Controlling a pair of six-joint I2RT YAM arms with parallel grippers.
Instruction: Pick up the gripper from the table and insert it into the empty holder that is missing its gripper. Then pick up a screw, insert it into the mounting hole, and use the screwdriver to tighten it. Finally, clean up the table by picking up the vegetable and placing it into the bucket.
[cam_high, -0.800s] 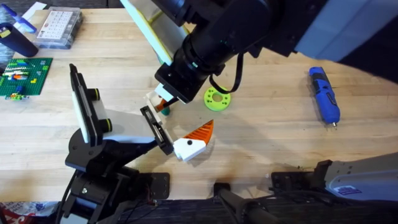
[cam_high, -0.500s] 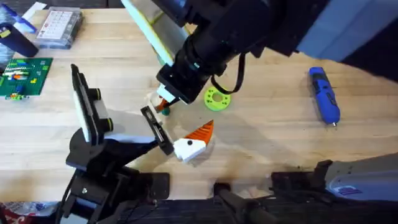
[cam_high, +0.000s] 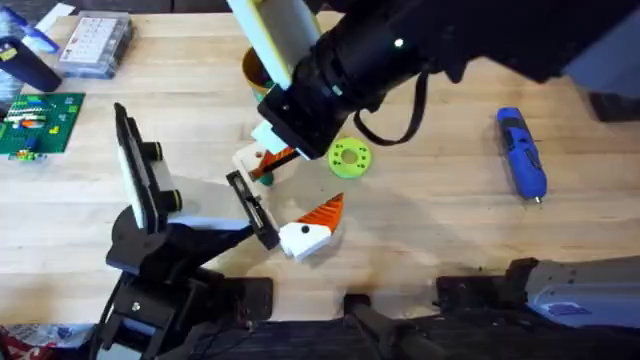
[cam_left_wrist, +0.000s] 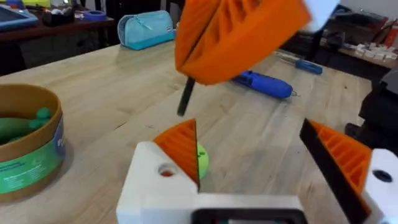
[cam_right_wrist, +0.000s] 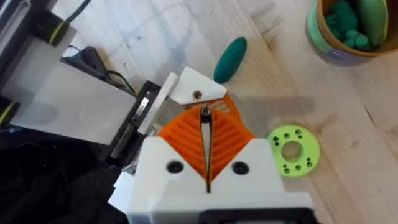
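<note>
The gripper (cam_right_wrist: 194, 92), a white block with an orange ridged wedge, sits at the far end of my left arm's black rail, its round hole facing up. Just above it my right gripper (cam_right_wrist: 205, 121) is shut on a thin dark screw (cam_left_wrist: 186, 99). The rail's other finger (cam_high: 312, 228) stands well apart, so my left gripper (cam_left_wrist: 249, 134) is open. The vegetable (cam_right_wrist: 230, 59) lies on the table (cam_high: 440, 220) beside the gripper at the rail's far end, its green end showing. The bucket (cam_right_wrist: 323, 50) stands beyond it, half hidden under the right arm in the overhead view. The blue screwdriver (cam_high: 522, 153) lies at the right.
A lime-green disc with holes (cam_high: 349, 158) lies just right of the grippers. A green Lego plate (cam_high: 38, 122), a clear parts box (cam_high: 95, 42) and a dark cup stand at the far left. Bare wood stretches between the disc and the screwdriver.
My right arm has shifted a little toward the far side, uncovering the bucket's rim. The left arm and its two fingers have stayed put.
</note>
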